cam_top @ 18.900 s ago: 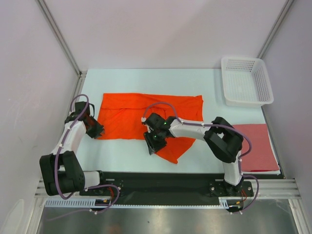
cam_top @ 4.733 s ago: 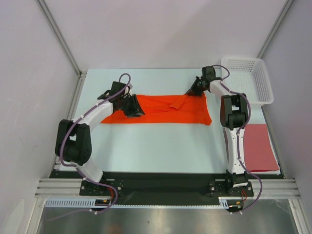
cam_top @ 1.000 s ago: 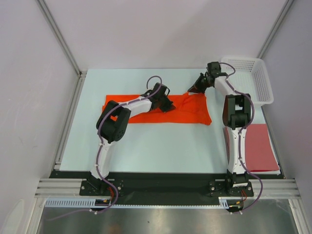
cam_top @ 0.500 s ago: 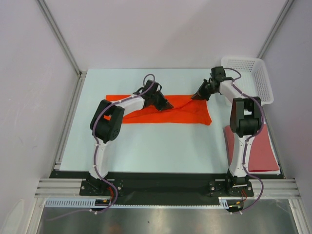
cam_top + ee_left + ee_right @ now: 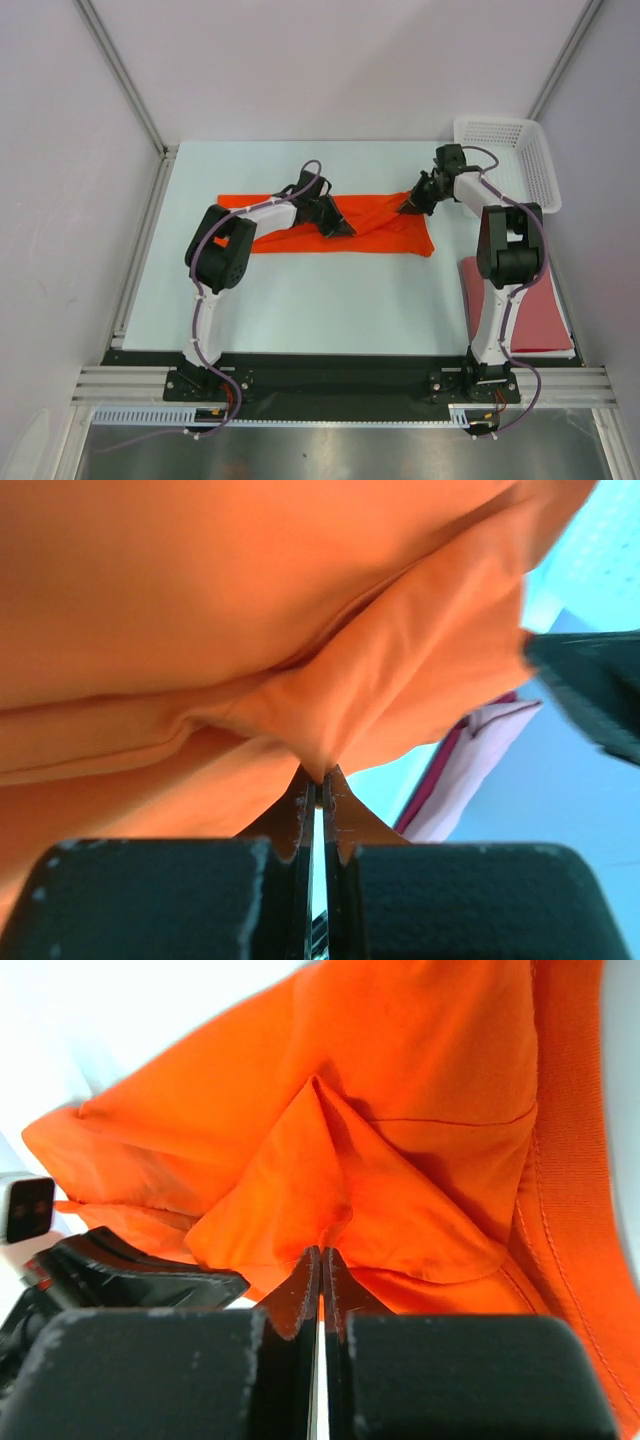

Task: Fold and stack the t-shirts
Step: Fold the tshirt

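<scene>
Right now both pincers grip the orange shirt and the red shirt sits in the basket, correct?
No. The left pincer and right pincer grip the orange shirt, but the red shirt lies on the table by the right arm, outside the basket: see the top view.

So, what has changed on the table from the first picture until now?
The orange shirt, first spread wide, is now a narrow band. The left pincer moved from the shirt's left edge rightward to its middle and is shut on a pinch of cloth. The right pincer moved from the near middle to the far right corner and grips it. The red shirt and the basket stayed.
</scene>
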Controlling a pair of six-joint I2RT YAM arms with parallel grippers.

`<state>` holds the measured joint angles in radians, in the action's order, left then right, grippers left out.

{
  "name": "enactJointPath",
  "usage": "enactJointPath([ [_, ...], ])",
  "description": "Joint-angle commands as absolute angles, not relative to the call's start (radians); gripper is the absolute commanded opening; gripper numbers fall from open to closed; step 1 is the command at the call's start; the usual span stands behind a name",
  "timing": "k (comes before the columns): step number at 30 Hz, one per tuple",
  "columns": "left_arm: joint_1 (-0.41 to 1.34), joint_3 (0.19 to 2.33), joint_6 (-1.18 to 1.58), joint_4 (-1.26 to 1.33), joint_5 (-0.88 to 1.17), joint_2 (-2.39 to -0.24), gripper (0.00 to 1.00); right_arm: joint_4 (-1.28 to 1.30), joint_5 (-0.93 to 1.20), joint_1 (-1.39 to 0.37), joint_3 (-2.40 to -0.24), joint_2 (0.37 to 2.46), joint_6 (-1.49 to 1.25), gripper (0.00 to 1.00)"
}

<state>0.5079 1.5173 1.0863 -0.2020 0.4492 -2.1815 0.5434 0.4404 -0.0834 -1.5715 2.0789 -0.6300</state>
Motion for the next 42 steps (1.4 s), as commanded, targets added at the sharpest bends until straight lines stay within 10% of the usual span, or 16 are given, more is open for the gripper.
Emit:
enactJointPath([
  [1,0.505,1.493,1.036,-0.222,0.488,-2.115,0.02,0.531,0.403,-0.077,-1.583,2.0,-0.572,0.0],
  [14,0.502,1.474,1.012,-0.235,0.528,-2.122,0.08,0.557,0.361,-0.089,-1.476,1.941,-0.554,0.09],
  [22,0.489,1.471,0.789,-0.359,0.515,-2.025,0.24,0.655,0.246,-0.091,-1.529,1.898,-0.459,0.38],
  [42,0.48,1.718,0.75,-0.305,0.598,-2.335,0.25,0.489,0.384,-0.138,-1.727,2.238,-0.611,0.31],
])
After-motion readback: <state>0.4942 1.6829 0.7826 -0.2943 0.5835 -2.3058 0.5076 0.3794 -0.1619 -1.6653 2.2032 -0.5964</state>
